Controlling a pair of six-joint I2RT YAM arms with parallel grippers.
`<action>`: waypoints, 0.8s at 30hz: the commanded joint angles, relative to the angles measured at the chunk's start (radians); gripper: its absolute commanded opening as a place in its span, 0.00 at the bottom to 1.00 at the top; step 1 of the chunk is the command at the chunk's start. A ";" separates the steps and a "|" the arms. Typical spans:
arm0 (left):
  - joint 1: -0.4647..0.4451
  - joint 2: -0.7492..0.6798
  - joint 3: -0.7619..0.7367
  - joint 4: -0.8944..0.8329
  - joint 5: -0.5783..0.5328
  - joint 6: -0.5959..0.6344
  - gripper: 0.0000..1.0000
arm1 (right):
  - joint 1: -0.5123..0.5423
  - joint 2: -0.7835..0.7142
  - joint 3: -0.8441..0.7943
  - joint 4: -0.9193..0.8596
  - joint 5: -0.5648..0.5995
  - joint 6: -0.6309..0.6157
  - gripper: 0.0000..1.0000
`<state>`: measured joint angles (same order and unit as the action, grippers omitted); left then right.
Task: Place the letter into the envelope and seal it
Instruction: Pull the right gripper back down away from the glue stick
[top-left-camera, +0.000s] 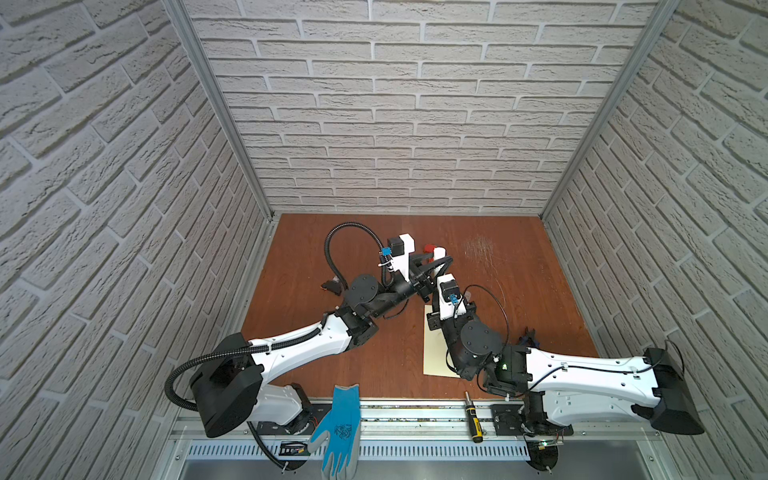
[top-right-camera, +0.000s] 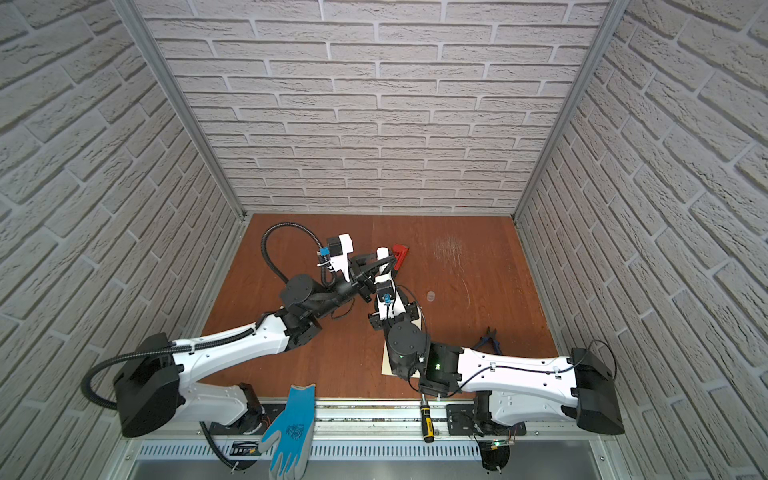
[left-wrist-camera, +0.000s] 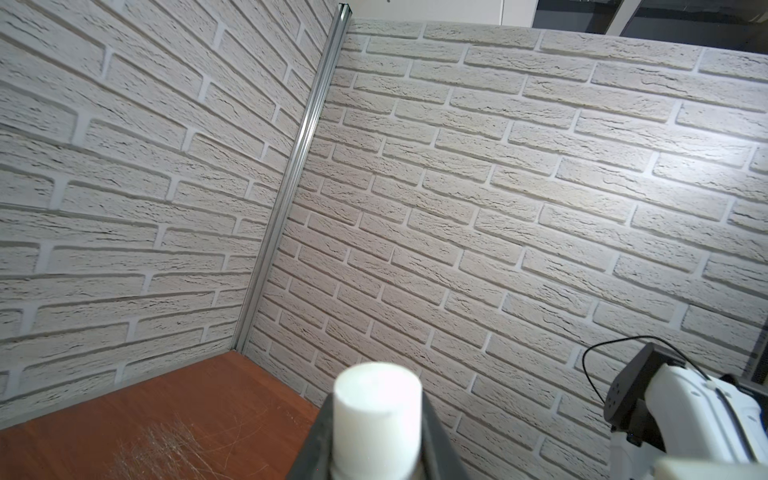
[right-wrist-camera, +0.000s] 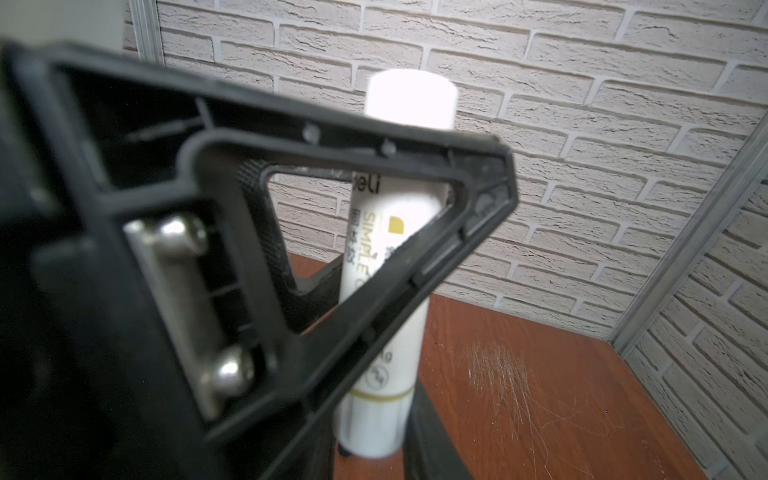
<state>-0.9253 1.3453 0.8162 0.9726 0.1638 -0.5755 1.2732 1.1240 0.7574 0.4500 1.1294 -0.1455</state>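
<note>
The right arm (top-left-camera: 582, 374) covers most of the envelope (top-left-camera: 434, 353) in the top right view. A blurred finger (right-wrist-camera: 332, 145) of the left gripper (left-wrist-camera: 378, 415) masks the middle of the glue stick (right-wrist-camera: 409, 97); the left wrist view crops its base. A pale disc (top-right-camera: 431, 296) is too small to identify.

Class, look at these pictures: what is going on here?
Both grippers are closed on one white glue stick above the middle of the table: the left gripper higher up, the right gripper at its base. The cream envelope lies flat beneath the right arm. The letter is out of sight, so whether it is inside cannot be told.
</note>
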 joint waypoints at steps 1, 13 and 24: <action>0.012 0.035 -0.035 -0.174 -0.038 0.063 0.00 | 0.078 -0.047 0.026 0.109 -0.175 -0.040 0.39; 0.239 -0.058 -0.057 -0.041 0.330 -0.127 0.00 | -0.033 -0.427 -0.119 -0.250 -0.447 0.090 0.59; 0.310 0.119 -0.059 0.429 0.546 -0.459 0.00 | -0.286 -0.494 -0.102 -0.415 -0.920 0.236 0.62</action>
<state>-0.5949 1.4540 0.7334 1.2133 0.6170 -0.9627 1.0126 0.6109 0.6518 0.0441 0.3775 0.0319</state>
